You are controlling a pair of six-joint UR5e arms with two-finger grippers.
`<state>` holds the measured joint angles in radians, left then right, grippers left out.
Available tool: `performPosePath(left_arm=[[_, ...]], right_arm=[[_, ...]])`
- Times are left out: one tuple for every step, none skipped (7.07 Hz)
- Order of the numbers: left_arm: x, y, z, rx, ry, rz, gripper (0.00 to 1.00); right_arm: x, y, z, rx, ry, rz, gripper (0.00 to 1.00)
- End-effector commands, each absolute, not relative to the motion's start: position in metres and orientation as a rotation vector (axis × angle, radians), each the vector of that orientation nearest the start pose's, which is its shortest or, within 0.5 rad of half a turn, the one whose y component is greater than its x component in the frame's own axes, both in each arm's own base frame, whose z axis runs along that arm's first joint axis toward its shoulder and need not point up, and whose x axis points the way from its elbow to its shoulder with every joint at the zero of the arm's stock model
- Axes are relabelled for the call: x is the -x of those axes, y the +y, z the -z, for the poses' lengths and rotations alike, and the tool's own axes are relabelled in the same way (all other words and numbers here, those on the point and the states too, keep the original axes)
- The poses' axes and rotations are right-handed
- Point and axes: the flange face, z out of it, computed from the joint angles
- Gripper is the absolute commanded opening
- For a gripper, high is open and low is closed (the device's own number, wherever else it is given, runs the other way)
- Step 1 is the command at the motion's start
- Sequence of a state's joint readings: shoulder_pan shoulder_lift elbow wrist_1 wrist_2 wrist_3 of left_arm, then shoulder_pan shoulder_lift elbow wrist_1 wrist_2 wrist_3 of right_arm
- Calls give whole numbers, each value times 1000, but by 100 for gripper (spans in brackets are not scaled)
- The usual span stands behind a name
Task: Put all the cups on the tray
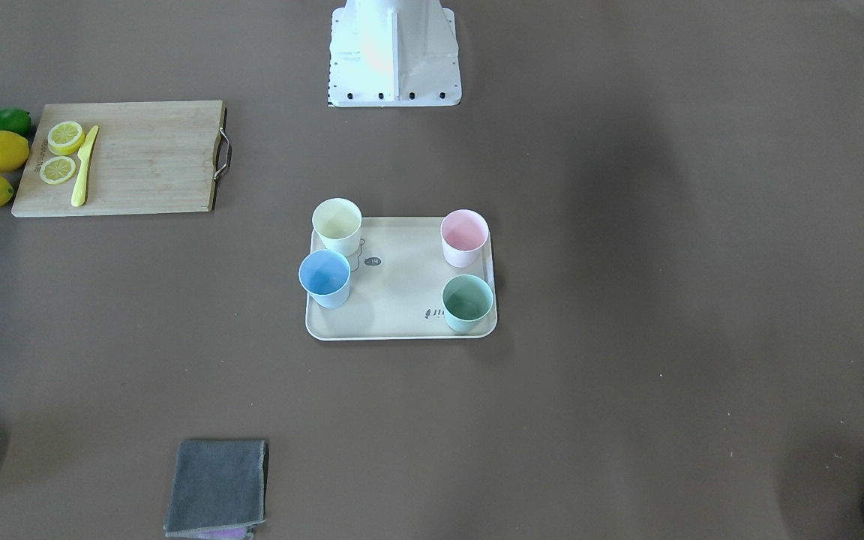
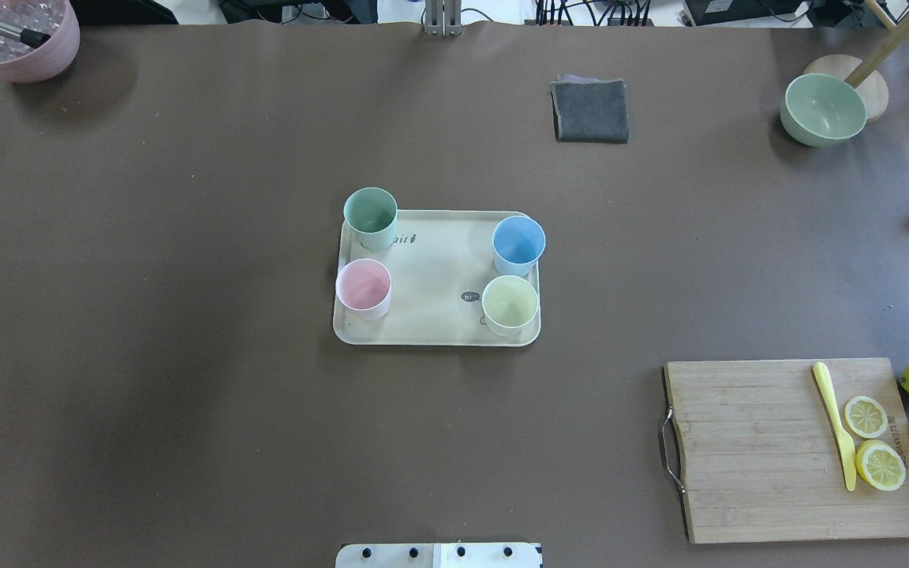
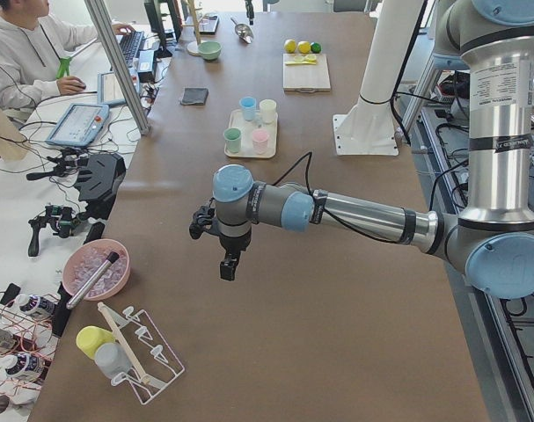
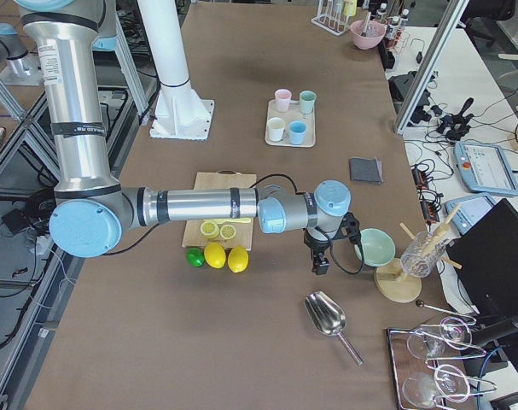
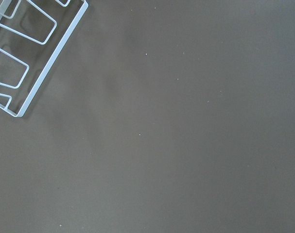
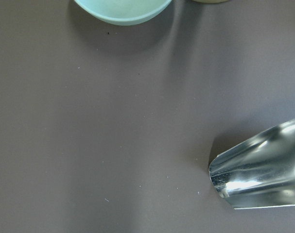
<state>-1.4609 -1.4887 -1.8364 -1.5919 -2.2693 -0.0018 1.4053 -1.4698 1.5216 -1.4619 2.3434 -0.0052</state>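
At the table's left end, the left gripper (image 3: pixel 227 268) is hanging over bare tabletop near the pink bowl (image 2: pixel 38 66), which is holding clear, ice-like pieces and a tool handle. Whether its jaws are parted cannot be told. At centre, the tray (image 2: pixel 431 268) is carrying all four cups, one toward each corner, seemingly spaced so none is crowding another. The mint green cup (image 2: pixel 370 218) and pink cup (image 2: pixel 363 288) are standing on its left side, the light blue cup (image 2: pixel 518 244) and pale yellow cup (image 2: pixel 510 305) on its right, all upright and showing nothing inside. The task is looking complete. At the right end, the right gripper (image 4: pixel 320 265) is hovering beside the green bowl (image 2: pixel 823 110), its grip likewise impossible to judge.
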Motion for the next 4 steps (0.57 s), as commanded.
performPosePath(left_arm=[[26, -473, -567, -170, 700, -161, 98], [26, -472, -567, -169, 702, -161, 98], [26, -472, -566, -172, 702, -162, 98], [26, -471, -567, -169, 702, -160, 98]], right_arm=[[26, -547, -621, -89, -783, 222, 100], [26, -546, -622, -87, -782, 222, 100], [26, -545, -623, -87, -782, 223, 100], [25, -544, -624, -85, -781, 222, 100]])
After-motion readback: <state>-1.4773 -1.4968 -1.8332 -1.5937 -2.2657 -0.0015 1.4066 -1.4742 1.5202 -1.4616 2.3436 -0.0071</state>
